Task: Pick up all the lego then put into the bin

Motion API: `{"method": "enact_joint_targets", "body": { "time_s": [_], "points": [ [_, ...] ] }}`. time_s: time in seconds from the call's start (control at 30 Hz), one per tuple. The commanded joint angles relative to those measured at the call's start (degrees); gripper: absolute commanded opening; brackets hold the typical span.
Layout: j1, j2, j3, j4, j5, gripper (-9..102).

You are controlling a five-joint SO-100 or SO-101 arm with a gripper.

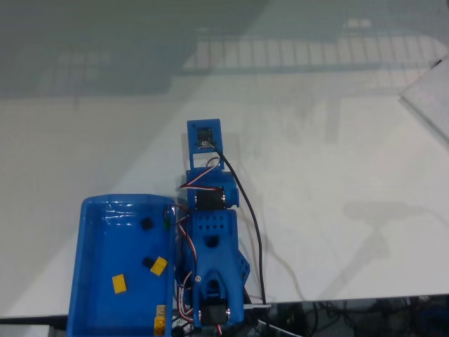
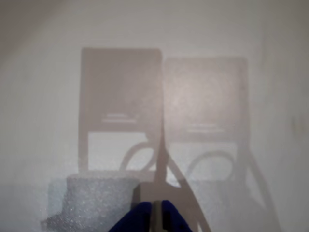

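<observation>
The blue bin stands at the lower left of the fixed view, just left of my folded blue arm. Inside it lie a yellow lego, another yellow lego touching a black lego, and a second black lego farther back. In the wrist view my gripper pokes in at the bottom edge, its blue fingertips pressed together over bare white table, with nothing between them.
A wrist camera mount sticks out at the arm's far end, with a black cable trailing back to the table's near edge. A white sheet lies at the far right. The table is plain white.
</observation>
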Motion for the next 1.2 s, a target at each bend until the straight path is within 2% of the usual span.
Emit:
{"method": "enact_joint_targets", "body": {
  "time_s": [0.0,1.17],
  "points": [
    [0.4,1.0,2.1,0.4,-0.3,0],
    [1.1,0.9,2.1,1.2,-1.1,0]
  ]
}}
